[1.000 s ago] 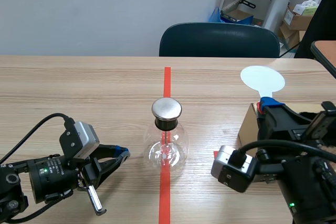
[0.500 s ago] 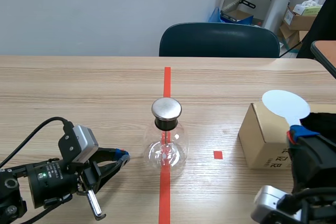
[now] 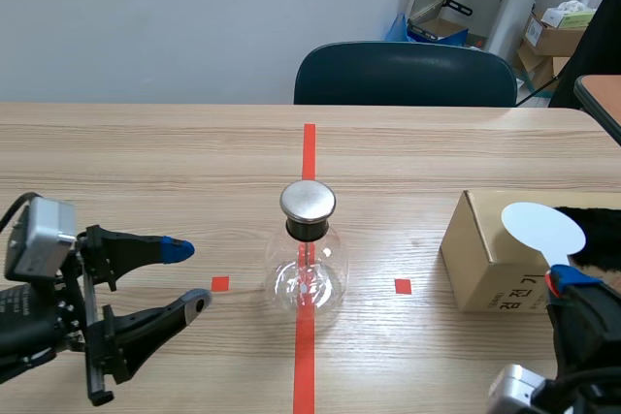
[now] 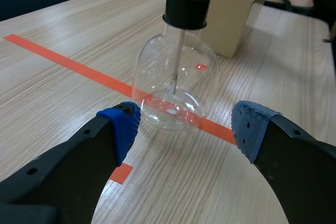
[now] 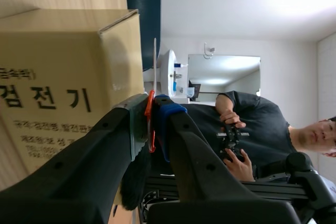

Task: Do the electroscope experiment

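The flask [image 3: 308,273] stands on the desk [image 3: 146,162], on the red tape line, closed by a black stopper [image 4: 186,8] with a round metal cap [image 3: 309,201]. Inside the glass, a thin rod [image 4: 177,59] hangs from the stopper. The left jaws are spread wide and hold nothing, with the flask just ahead of them. The right jaws are pinched on the red handle [image 5: 150,121] of a white paddle [image 3: 543,228], whose disc shows against the closed box [image 3: 485,249]. What the box contains cannot be seen.
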### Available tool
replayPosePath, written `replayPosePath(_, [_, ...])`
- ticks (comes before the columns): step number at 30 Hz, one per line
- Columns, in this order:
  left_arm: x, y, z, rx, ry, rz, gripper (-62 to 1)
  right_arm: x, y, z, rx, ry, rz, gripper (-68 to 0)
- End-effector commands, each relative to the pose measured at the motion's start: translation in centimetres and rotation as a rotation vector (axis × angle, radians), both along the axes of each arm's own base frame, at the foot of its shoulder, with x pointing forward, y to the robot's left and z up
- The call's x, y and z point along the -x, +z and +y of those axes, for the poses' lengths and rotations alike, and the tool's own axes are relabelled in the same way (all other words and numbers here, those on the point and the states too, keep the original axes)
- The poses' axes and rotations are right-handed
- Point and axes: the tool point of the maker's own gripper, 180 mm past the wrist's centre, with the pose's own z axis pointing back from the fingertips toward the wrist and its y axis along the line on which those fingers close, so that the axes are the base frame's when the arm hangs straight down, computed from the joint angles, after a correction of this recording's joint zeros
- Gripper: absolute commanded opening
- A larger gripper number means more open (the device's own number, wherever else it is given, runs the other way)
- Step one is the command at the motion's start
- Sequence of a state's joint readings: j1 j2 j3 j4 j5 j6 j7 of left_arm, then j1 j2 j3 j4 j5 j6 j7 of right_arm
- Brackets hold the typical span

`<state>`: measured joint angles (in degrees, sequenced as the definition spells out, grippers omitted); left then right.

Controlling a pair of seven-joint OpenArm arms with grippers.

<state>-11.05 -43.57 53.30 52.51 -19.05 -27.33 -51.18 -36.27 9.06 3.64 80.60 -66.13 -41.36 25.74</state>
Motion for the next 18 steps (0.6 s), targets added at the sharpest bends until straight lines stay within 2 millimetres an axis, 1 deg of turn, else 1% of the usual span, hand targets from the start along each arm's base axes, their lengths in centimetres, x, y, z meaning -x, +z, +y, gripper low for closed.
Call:
replayPosePath(1, [0.1,0.9,0.7,0.022,0.001,-0.002,-21.7,-0.8,1.4,0.0,0.022,0.018,-0.081,-66.9])
replayPosePath(4, [1.1,1.9,2.1,0.039,-0.014,0.003,-21.7,-0.9,0.3,-0.1,0.038,0.024,-0.059,-66.9])
replayPosePath(8, [3.0,3.0,3.7,0.077,-0.042,0.035,-21.7,-0.8,-0.4,0.1,0.036,0.032,-0.040,-66.9])
replayPosePath(14, [6.2,4.7,6.3,0.133,-0.076,0.069,-21.7,-0.8,-0.5,0.2,0.036,0.036,-0.038,-66.9])
replayPosePath(18, [8.4,5.5,7.1,0.151,-0.134,0.086,-21.7,-0.8,-0.6,0.1,0.036,0.035,-0.035,-66.9])
